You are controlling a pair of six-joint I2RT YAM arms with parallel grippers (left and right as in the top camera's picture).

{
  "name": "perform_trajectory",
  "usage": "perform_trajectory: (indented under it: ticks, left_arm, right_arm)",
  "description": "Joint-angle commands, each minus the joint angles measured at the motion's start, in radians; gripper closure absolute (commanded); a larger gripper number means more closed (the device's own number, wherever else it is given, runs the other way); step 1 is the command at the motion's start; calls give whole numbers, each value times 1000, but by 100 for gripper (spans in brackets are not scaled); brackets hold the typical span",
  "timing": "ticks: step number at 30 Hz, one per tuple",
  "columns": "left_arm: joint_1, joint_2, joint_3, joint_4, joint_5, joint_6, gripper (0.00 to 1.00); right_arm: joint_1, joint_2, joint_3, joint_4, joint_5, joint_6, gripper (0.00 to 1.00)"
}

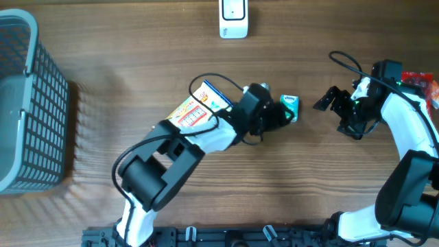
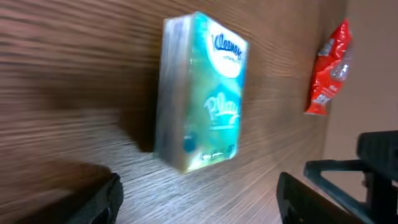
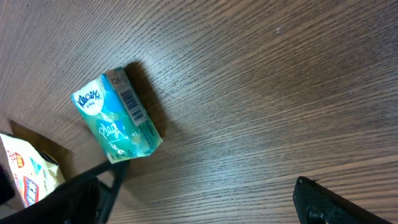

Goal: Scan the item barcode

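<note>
My left gripper stands wide open and empty. The Kleenex tissue pack sits on the counter just off its fingertips, at its 3 o'clock in the overhead view. My right gripper is spread fully and also empty, near the pack's 3 o'clock side, and the scanner lies well apart at the pack's 11 o'clock.

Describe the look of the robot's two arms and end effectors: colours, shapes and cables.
The left arm and the right arm both have smooth white link covers joined by bulky, rounded black joint housings. A thin black cable loops loose by the left wrist, another by the right. The left end effector and the right end effector are all black, each with two flat, angular fingers. No markings are legible.
</note>
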Motion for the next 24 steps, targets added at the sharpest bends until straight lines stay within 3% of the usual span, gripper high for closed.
perform_trajectory:
  ticks: [1,4,10,15,18,24]
  left_arm:
    - [-27,60,0,11,-90,-51,27]
    - [-27,77,0,38,-115,-59,37]
    - [-27,77,0,62,-248,-59,48]
    - [-27,78,0,61,-253,-59,69]
    - [-27,78,0,63,-253,-75,73]
    - [-27,78,0,70,-252,-111,96]
  right_arm:
    - [-1,13,-11,1,-16,-13,0]
    - [-1,13,-11,2,-16,-13,0]
    - [-1,13,-11,2,-16,-13,0]
    - [-1,13,-11,6,-16,-13,0]
    - [-1,13,-11,6,-16,-13,0]
    - [-1,13,-11,6,-16,-14,0]
